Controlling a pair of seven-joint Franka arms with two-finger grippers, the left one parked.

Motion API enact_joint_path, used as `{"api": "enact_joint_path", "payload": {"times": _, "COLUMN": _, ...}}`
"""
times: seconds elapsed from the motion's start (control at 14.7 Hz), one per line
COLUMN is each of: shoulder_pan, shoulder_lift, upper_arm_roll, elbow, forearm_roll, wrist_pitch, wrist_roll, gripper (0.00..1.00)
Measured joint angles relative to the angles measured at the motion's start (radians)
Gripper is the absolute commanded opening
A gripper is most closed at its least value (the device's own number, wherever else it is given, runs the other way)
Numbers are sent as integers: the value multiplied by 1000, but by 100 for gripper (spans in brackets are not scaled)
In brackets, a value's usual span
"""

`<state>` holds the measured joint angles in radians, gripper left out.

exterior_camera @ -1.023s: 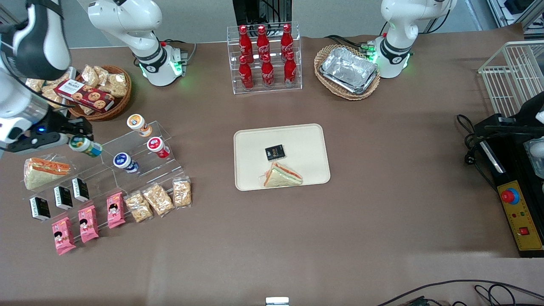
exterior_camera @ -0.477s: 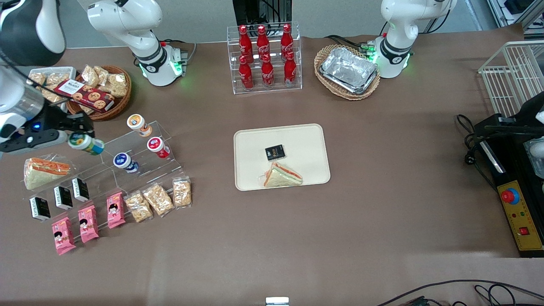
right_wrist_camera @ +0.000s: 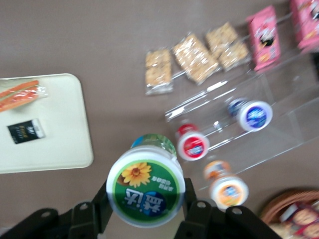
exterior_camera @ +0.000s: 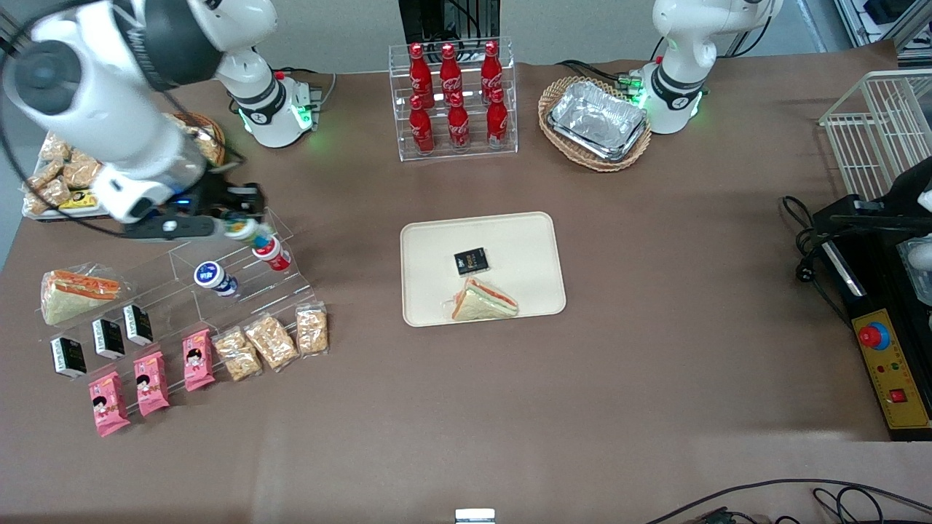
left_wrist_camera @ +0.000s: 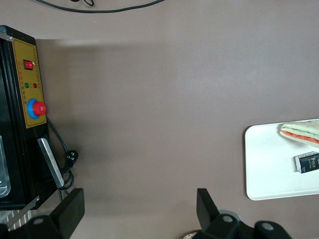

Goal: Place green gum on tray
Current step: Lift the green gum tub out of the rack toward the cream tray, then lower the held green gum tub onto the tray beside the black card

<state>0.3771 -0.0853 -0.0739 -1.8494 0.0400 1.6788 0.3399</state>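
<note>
Gum canister: the green gum (right_wrist_camera: pixel 145 186), white-walled with a bluish-teal lower body, shows a round green lid printed with a yellow flower and pale characters. It is clamped between the fingers (right_wrist_camera: pixel 194 215) of the gripper (exterior_camera: pixel 234 222), one on each side of its body, and hangs in the air above the upper step of the clear acrylic stand (exterior_camera: pixel 240 280), just above the red-lidded canister (exterior_camera: pixel 271 252). In the front view its long axis lies tilted, nearly level, with the lid facing the wrist camera. The blue-lidded canister (exterior_camera: pixel 212 278) sits on a lower step, nearer the front camera. The tray (exterior_camera: pixel 422 244) lies flat, well apart toward the parked arm's end, carrying a sandwich (exterior_camera: pixel 482 301) and a small black packet (exterior_camera: pixel 471 260). Bare brown table (exterior_camera: pixel 349 218) lies between stand and tray; the tray's end farther from the camera is open.
</note>
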Motion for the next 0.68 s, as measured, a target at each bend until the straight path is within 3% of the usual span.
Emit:
{"api": "enact_joint_path", "payload": {"times": 0.27, "shoulder_pan": 81, "shoulder_lift": 53, "upper_arm_roll": -2, "elbow": -19, "forearm_roll": 20, "wrist_pitch": 63, "wrist_roll": 170, "gripper": 39}}
{"api": "enact_joint_path", "payload": {"times": 0.68, "shoulder_pan": 242, "shoulder_lift": 107, "upper_arm_roll": -2, "elbow": -243, "forearm_roll": 24, "wrist_pitch": 416, "wrist_roll": 470, "gripper": 39}}
